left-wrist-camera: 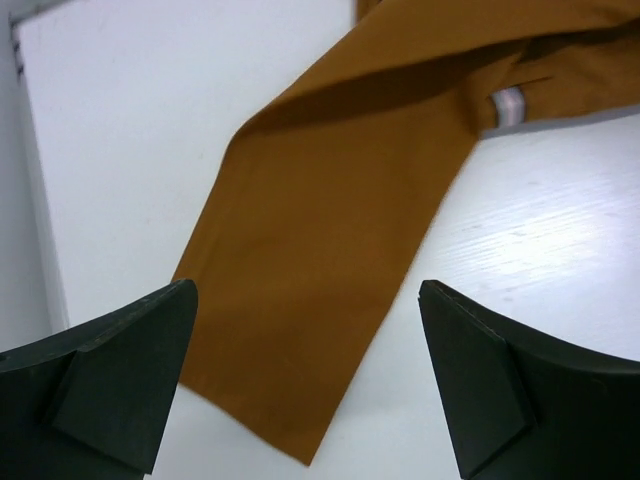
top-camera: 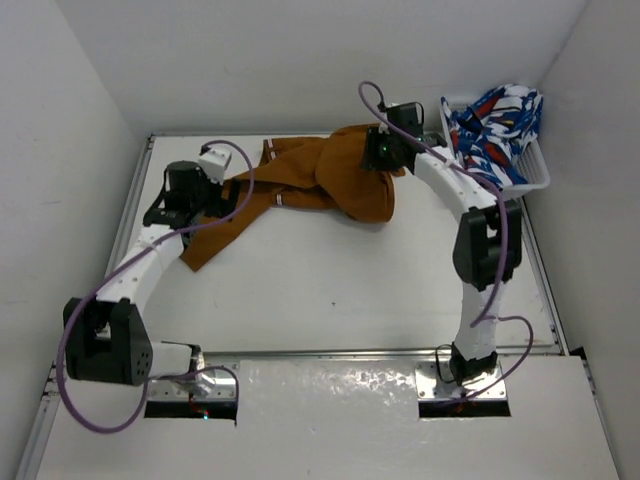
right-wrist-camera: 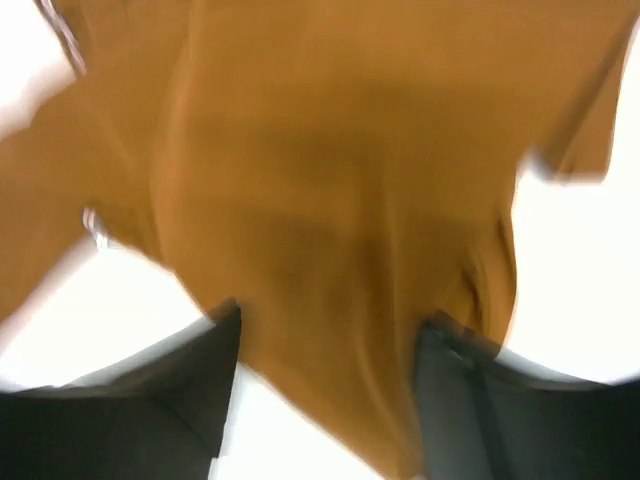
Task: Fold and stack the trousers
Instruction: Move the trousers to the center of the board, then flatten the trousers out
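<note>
Two arms, one pair of trousers [top-camera: 335,180]. Desk [top-camera: 330,300] is white and looks smooth, so cloth should slide if dragged.

Left gripper [left-wrist-camera: 308,385]: jaws wide apart, nothing held, hovering over a leg [left-wrist-camera: 320,260] that lies flat and runs toward lower left in the top view.

The rest of the trousers lie crumpled across the upper centre. Looks like soft, light, limp cotton, so it'll sag from any single pinch. Best holds are the leg hem corners and the waistband.

Right gripper [right-wrist-camera: 330,400]: cloth bunched between the jaws, but the view is blurred and I can't tell if it's pinched.

Upper right: basket [top-camera: 535,183] of patterned clothes [top-camera: 495,115]. White walls [top-camera: 300,60] are close on three sides, so little swing room.
</note>
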{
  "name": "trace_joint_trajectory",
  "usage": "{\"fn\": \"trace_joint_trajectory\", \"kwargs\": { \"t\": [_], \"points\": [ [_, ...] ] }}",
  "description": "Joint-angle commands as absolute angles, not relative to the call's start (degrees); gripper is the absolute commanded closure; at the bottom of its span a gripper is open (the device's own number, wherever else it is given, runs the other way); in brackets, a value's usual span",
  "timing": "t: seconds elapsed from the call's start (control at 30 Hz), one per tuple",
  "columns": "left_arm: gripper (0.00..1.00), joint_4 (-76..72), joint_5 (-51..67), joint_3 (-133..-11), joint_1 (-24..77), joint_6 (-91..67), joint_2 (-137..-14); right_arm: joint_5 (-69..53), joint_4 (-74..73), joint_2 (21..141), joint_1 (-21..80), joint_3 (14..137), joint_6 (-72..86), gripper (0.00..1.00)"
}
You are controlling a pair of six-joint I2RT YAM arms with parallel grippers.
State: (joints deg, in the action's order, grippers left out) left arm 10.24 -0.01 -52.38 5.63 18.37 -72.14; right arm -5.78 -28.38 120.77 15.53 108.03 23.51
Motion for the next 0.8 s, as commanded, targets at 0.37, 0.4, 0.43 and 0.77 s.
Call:
{"fn": "trace_joint_trajectory", "kwargs": {
  "t": [0.37, 0.4, 0.43, 0.77],
  "points": [
    [0.0, 14.42, -6.05, -59.24, -8.96, 33.91, -97.02, -6.5, -17.48, 111.07, 16.17, 93.94, 18.28, 0.19],
    [0.0, 12.5, -7.8, -58.72, -8.88, 36.1, -97.99, -6.76, -18.1, 113.27, 16.17, 95.78, 18.37, 0.19],
    [0.0, 11.7, -8.69, -57.93, -8.88, 37.25, -100.0, -6.85, -20.37, 117.47, 16.17, 99.89, 18.02, 0.23],
    [0.69, 11.69, -10.29, -65.38, -8.79, 38.15, -111.0, -13.69, -24.08, 117.44, 21.96, 91.52, 2.23, 0.93]
  ]
}}
